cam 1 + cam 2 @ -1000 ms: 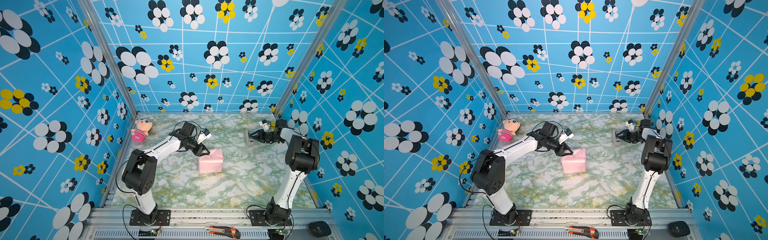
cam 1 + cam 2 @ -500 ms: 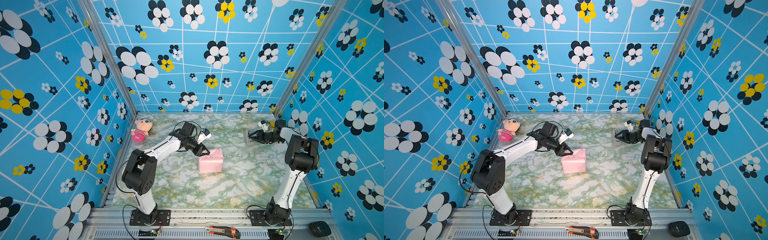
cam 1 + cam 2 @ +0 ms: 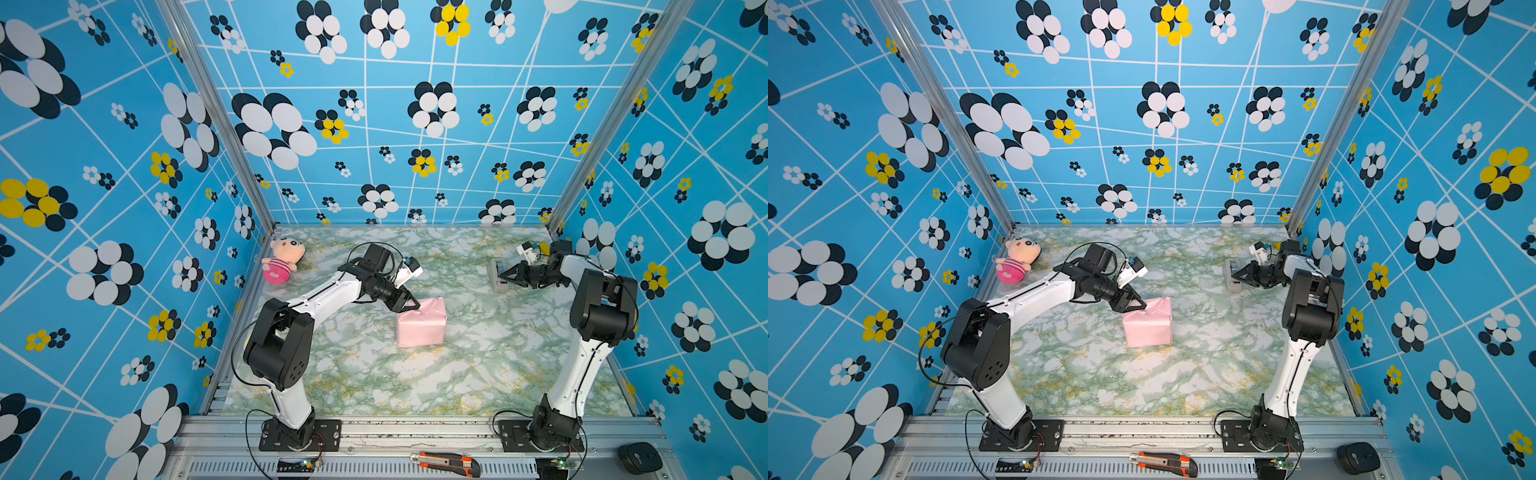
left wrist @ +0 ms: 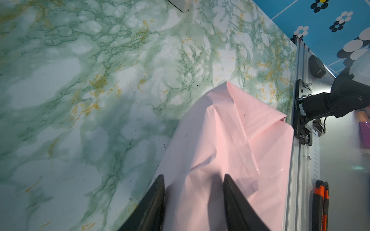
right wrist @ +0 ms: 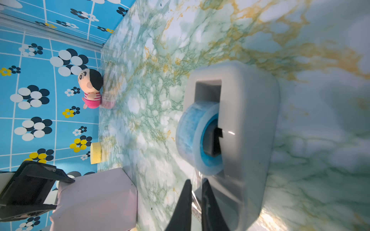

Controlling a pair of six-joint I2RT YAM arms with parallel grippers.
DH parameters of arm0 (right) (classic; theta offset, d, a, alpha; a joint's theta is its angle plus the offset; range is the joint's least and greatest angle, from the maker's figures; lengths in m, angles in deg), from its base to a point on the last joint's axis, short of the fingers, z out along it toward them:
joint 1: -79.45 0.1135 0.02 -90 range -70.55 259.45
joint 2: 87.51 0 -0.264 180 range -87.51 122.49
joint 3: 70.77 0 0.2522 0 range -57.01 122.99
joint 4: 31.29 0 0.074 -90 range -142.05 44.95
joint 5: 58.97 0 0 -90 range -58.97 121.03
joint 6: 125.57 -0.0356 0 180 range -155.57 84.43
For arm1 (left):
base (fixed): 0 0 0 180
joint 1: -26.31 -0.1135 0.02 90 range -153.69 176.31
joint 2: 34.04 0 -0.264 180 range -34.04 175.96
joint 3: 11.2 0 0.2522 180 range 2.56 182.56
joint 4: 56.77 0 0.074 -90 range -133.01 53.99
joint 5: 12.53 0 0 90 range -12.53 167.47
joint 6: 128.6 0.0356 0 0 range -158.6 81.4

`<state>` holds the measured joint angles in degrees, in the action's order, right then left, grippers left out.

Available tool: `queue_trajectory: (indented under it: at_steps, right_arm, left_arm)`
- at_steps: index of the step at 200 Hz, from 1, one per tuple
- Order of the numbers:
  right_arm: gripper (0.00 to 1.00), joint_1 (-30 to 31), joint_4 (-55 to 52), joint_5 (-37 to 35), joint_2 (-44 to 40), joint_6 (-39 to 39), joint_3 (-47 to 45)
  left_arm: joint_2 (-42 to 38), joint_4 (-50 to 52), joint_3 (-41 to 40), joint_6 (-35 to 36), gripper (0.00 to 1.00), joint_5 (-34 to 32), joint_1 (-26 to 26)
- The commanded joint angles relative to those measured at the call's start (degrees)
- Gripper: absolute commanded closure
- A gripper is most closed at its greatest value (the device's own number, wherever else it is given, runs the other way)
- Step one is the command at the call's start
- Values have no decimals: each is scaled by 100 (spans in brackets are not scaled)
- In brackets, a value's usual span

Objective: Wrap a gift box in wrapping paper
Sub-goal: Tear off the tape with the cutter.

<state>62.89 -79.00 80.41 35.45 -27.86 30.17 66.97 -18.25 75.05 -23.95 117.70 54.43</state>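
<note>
Overall, you have the wrapping paper folded pale pink side out into a closed block near the middle of the table. The gift box is wholly covered by it, so no black surface shows in any view. Both top views place the left gripper at the block's upper corner on the left-arm side, but they do not resolve its fingers. The left wrist view does: the two dark fingers stand about half open, astride a creased fold of paper and clamping it. The right wrist view confirms this from the side, with one fingertip on the block's top edge and the other against its side face. In the top views the right gripper is at the grey tape dispenser, well apart from the block. Only the right wrist view shows that its fingers are drawn nearly together, with a clear strip of tape in the narrow gap. Whether they actually pinch that strip cannot be told. The dispenser's slot holds a blue-cored tape roll, seated upright. A plush doll lies by the far left wall. A utility knife lies on the front rail and also appears in the left wrist view.
</note>
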Motion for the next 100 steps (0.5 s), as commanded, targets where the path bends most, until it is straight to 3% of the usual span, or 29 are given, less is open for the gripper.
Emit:
queue_trajectory:
  at_steps: [1,29,100]
  right_arm:
    - [92,-5,-250,203,73,-81,196]
    - [100,-5,-243,211,-48,-288,221]
    - [100,-14,-593,256,-419,-878,233]
  left_arm:
    - [191,372,-133,187,52,-885,19]
    - [191,370,-124,187,53,-894,20]
    - [177,342,-138,204,53,-911,27]
